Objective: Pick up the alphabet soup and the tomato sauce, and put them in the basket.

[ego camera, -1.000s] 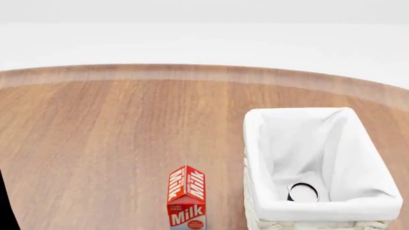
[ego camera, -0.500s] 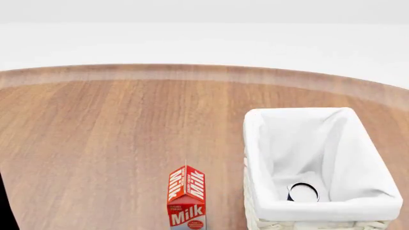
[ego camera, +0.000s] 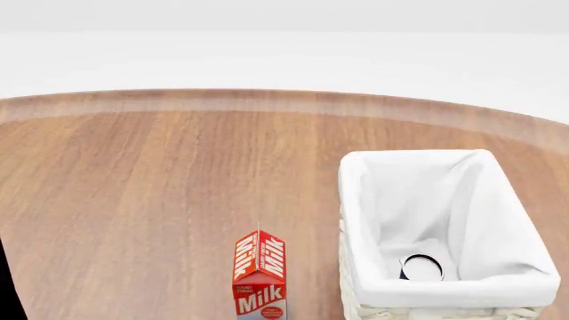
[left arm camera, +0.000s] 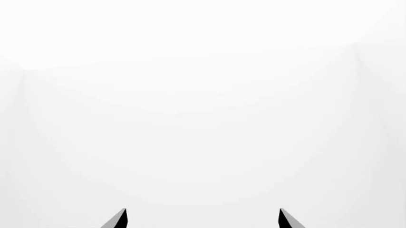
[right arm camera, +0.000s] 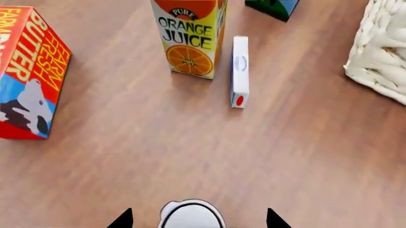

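Note:
The cream wicker basket (ego camera: 352, 220) with its white liner stands at the table's right front; its woven corner (right arm camera: 381, 57) also shows in the right wrist view. Inside it stands a can (ego camera: 420, 267), seen only as a silver-white end with a dark rim. A second can (right arm camera: 191, 216) of the same look sits on the wood between the tips of my open right gripper (right arm camera: 198, 220), with a gap on each side. Neither label shows, so I cannot tell alphabet soup from tomato sauce. My left gripper (left arm camera: 202, 219) is open against plain white, holding nothing. Neither gripper shows in the head view.
A red milk carton (ego camera: 260, 273) stands left of the basket. Ahead of the right gripper are a butter box (right arm camera: 28, 71), an orange juice carton (right arm camera: 189, 35), a small white box lying flat (right arm camera: 240, 71) and a green-blue box corner (right arm camera: 273, 7).

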